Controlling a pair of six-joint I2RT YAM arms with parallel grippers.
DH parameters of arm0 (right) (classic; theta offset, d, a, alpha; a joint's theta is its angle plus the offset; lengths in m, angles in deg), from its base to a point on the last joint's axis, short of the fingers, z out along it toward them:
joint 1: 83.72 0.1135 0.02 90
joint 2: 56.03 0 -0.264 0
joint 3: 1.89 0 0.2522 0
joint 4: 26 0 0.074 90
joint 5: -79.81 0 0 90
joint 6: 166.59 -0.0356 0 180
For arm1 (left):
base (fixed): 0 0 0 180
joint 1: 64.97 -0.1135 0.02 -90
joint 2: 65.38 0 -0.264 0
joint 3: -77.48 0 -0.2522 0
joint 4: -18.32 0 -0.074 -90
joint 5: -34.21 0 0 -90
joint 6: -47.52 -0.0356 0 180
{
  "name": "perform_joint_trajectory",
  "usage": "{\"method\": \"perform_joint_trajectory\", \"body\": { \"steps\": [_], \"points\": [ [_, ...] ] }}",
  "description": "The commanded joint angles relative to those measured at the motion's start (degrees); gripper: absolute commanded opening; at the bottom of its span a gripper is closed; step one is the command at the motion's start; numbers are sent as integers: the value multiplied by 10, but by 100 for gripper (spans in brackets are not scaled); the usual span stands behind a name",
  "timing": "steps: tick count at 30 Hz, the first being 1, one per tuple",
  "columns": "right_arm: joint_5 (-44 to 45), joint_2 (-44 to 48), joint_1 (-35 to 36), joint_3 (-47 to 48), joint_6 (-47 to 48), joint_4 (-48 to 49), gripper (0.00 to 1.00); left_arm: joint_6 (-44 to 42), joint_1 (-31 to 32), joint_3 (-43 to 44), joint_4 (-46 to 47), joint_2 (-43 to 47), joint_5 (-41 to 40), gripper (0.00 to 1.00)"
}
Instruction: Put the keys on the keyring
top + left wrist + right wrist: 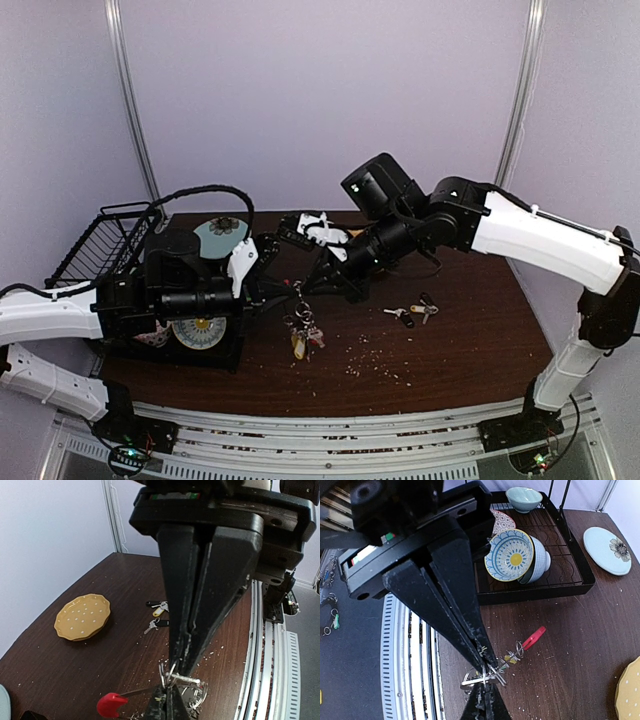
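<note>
The keyring hangs between my two grippers above the table, with its silvery rings, coloured tags and keys dangling below. Its red section shows in the left wrist view and in the right wrist view. My left gripper is shut on the silvery rings from the left. My right gripper is shut on the same cluster of rings from the right, tip to tip with the left. Loose keys with black and yellow heads lie on the table to the right.
A black dish rack with bowls stands at the left. A pale blue plate lies behind it. A yellow plate lies at the back, near the middle. Crumbs are scattered on the brown table. A metal rail runs along the near edge.
</note>
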Motion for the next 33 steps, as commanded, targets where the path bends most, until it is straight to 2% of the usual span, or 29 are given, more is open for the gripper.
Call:
{"method": "perform_joint_trajectory", "body": {
  "steps": [1, 13, 22, 27, 33],
  "points": [
    [30, -19, 2, 35, -24, -37, 0, -24, -2, 0, 63, 21, 11, 0],
    [80, -30, 2, 56, -80, -28, 0, -51, 8, -11, 67, 23, 23, 0],
    [19, 3, 4, 31, -54, -8, 0, -54, 10, -5, 57, 13, 9, 0],
    [13, 24, 13, -8, -26, 3, 0, -54, 10, -4, 54, 13, 4, 0],
    [-5, 30, 16, -11, -7, -1, 0, -56, 10, -4, 52, 13, 1, 0]
  ]
}}
